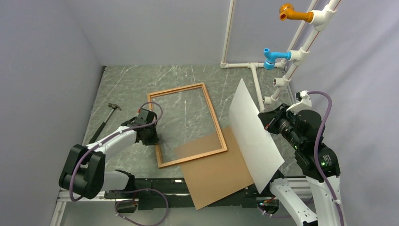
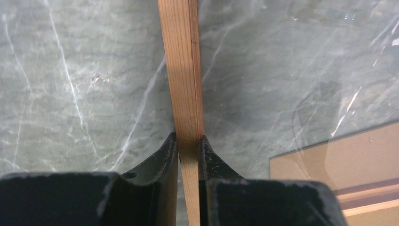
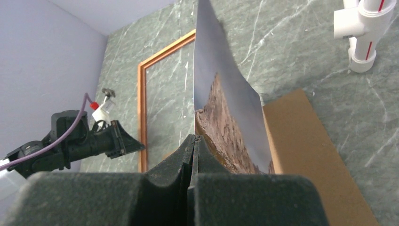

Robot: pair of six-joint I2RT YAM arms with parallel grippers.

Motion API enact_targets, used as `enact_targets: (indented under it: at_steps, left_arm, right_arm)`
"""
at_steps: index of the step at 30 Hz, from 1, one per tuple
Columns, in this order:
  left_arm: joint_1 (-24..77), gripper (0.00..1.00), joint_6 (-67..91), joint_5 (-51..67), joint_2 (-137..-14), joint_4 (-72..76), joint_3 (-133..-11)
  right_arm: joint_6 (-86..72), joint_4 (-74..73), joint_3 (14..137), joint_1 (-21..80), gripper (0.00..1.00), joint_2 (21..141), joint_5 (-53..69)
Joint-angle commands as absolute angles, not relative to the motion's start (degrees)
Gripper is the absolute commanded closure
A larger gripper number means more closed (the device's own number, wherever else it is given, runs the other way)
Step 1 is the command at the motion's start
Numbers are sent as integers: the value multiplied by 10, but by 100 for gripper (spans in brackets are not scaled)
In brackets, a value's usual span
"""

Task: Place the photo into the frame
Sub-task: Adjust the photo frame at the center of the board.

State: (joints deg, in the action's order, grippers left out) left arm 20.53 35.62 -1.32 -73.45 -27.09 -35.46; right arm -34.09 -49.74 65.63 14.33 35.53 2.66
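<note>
1. Bracing the frame was the step in hand. It lay flat on the table, near corner over the backing board, with the left gripper clamped on its left rail.
2. Right gripper was pinched shut on the photo, held on edge just right of the frame, white back up.
3. Next, my read: tip the photo flat, align it over the opening, and lower it without buckling.
</note>
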Motion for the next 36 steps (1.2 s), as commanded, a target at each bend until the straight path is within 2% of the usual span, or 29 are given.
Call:
enact_targets:
  at_steps: [1,8,10,12,13,15,16,18,24,30,36]
  left_arm:
    - [215,94,282,10,-751,-241,-393]
    - [242,93,245,35,-808,-215,-436]
    - [254,88,244,34,-824,-212,-448]
    - [263,75,245,31,-833,-211,-452]
    - [266,58,247,29,-833,-212,-451]
    - [270,37,251,20,-825,-214,-446]
    - [272,30,254,14,-817,-216,-441]
    - [276,24,254,3,-799,-223,-432]
    - [313,24,275,-20,-748,-263,-396]
    - [388,30,331,-39,-693,-310,-363]
    - [484,27,370,-91,-644,-378,-376]
  right_arm:
    - [-341,-480,696,144,100,363,46]
    - [-339,-480,704,143,100,366,55]
    - [-339,-480,700,142,100,365,55]
    - [-339,-480,697,143,100,364,54]
    - [-339,-481,696,143,100,364,54]
    - [-337,-481,695,143,100,364,53]
    - [-337,-481,694,143,100,364,53]
    - [-335,-482,694,143,100,365,53]
    - [-338,-478,687,143,100,366,57]
    - [-343,-471,677,143,100,366,62]
    - [-345,-469,671,143,100,366,65]
